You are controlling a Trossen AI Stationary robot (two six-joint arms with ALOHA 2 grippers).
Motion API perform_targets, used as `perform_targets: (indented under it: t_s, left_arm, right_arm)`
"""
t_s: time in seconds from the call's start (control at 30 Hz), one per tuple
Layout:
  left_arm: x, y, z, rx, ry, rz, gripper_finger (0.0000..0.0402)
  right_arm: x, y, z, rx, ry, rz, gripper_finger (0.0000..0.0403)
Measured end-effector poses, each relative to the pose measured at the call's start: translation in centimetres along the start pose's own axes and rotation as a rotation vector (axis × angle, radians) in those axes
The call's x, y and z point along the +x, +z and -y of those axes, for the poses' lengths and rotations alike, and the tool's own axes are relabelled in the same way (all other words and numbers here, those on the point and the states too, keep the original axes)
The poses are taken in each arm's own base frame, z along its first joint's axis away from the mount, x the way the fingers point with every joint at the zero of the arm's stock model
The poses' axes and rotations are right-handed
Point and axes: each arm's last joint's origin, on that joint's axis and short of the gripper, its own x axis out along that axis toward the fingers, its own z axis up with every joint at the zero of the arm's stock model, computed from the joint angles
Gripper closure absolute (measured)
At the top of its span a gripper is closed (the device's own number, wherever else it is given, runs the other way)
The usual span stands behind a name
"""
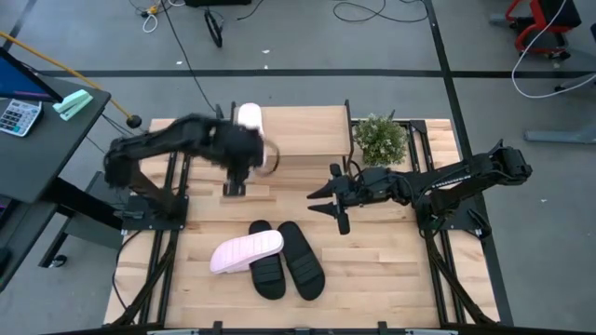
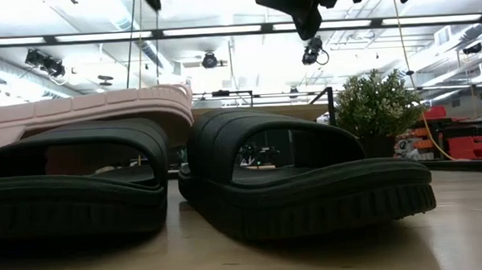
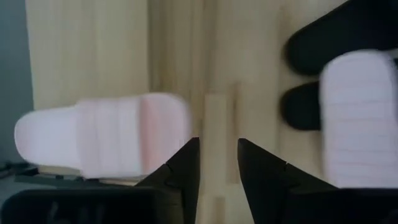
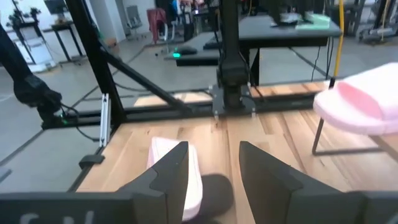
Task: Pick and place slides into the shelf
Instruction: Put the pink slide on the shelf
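Slides lie in two places on the slatted wooden table (image 1: 372, 279). Toward the left, one pale pink slide (image 1: 249, 119) rests on the left end of the shelf (image 1: 303, 133), which stands at the table's far edge; the left gripper (image 1: 235, 184) hangs just in front of that end, above the table, its fingers (image 3: 186, 171) a little apart with nothing between them. Near the table's front edge the second pink slide (image 1: 245, 252) lies crosswise, its end resting on the left one of the two black slides (image 1: 287, 261), which lie side by side just to its right. A small potted plant (image 1: 380, 138) stands beside the shelf's right end. The right gripper (image 1: 321, 201) hovers over the table's middle, in front of the shelf, fingers spread and empty.
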Motion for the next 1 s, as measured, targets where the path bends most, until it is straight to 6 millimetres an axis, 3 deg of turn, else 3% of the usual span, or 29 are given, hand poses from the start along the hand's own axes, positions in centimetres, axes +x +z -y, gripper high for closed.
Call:
perform_targets:
  t_s: [0.23, 0.4, 0.57, 0.73, 1.0]
  left_arm:
    - [-3.8, -1.2, 7.3, 0.023, 0.180, 0.174, 0.0309]
    - [-4.8, -2.6, 12.1, 0.077, 0.266, 0.282, 0.0317]
    - [-3.0, -4.6, 15.8, 0.099, 0.366, 0.317, 0.0319]
    - [0.6, -7.0, 18.2, 0.123, 0.467, 0.311, 0.0319]
    - [4.6, -10.6, 20.3, 0.031, 0.492, 0.311, 0.0321]
  right_arm:
    - [0.0, -0.4, -0.7, -0.005, 0.021, -0.031, 0.0255]
    - [0.0, -0.6, -1.9, -0.049, 0.064, -0.036, 0.0255]
    - [-0.1, -0.6, -2.4, -0.074, 0.062, -0.032, 0.0255]
    - [0.3, -0.8, -2.3, -0.072, 0.056, -0.022, 0.0255]
    - [3.7, -3.2, -2.2, -0.159, 0.056, -0.069, 0.0254]
